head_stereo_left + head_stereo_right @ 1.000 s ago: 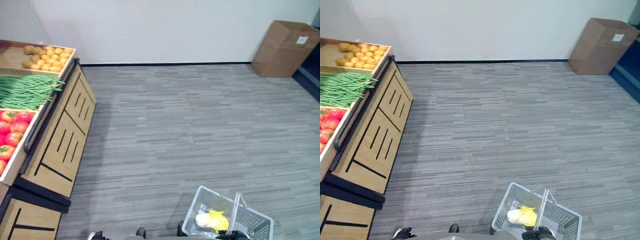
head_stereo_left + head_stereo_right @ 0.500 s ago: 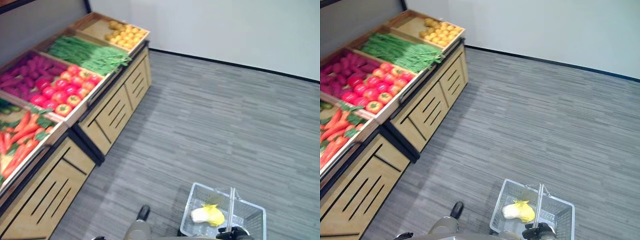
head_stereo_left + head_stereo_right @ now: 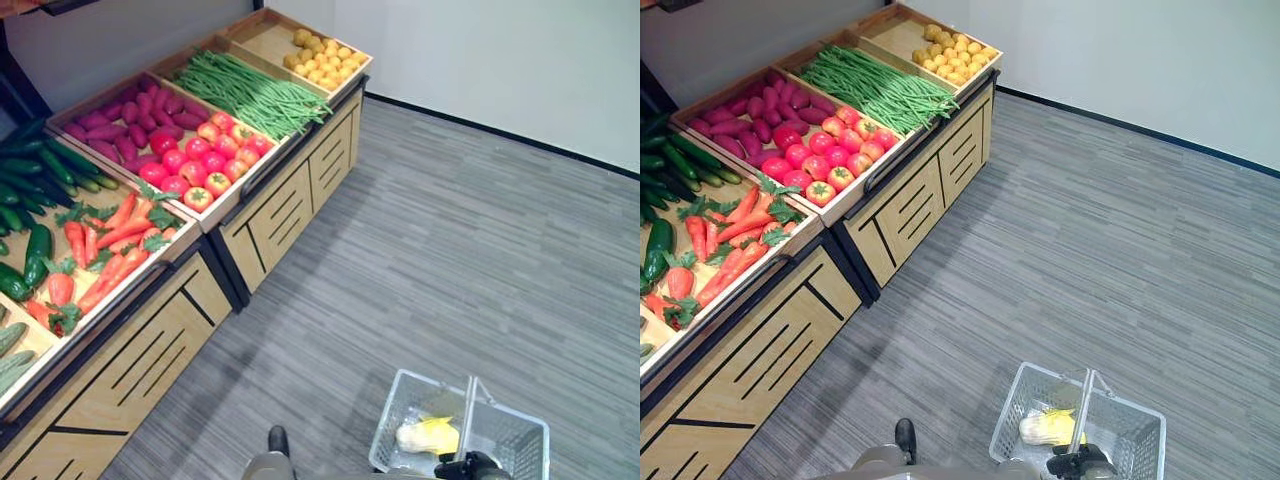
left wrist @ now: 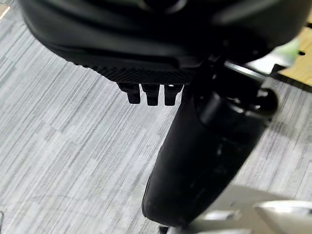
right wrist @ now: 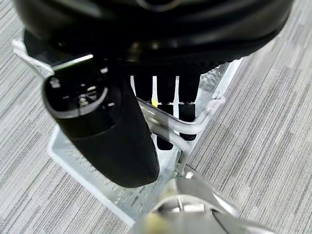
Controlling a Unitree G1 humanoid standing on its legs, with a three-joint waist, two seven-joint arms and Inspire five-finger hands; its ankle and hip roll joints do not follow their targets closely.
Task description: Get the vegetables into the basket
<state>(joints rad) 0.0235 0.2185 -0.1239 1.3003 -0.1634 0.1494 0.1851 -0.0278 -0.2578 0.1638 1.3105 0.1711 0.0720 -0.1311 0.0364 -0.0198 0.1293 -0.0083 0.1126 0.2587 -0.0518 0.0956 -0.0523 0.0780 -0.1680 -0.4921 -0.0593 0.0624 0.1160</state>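
A plastic basket (image 3: pixel 500 452) hangs low at my right side over the floor, with a pale yellow-and-white vegetable (image 3: pixel 428 436) lying in it. My right hand (image 5: pixel 165 122) is shut on the basket's metal handle (image 3: pixel 467 412), fingers curled round the bar. The left hand (image 4: pixel 204 156) hangs over bare floor with nothing in it, fingers relaxed. To my left a wooden stand (image 3: pixel 290 195) slopes with bins of carrots (image 3: pixel 105 250), tomatoes (image 3: pixel 205 165), green beans (image 3: pixel 250 90), purple roots (image 3: pixel 115 115), cucumbers (image 3: pixel 30 170) and small yellow produce (image 3: pixel 320 60).
Grey striped carpet (image 3: pixel 450 260) spreads from the stand to a white wall (image 3: pixel 520 60) at the back. The stand's front has slatted wooden panels (image 3: pixel 780 370) with dark rails along the bin edges.
The camera has swung left, so more of the stand shows, with carrots and cucumbers in view now. The basket stays hanging from my right hand.
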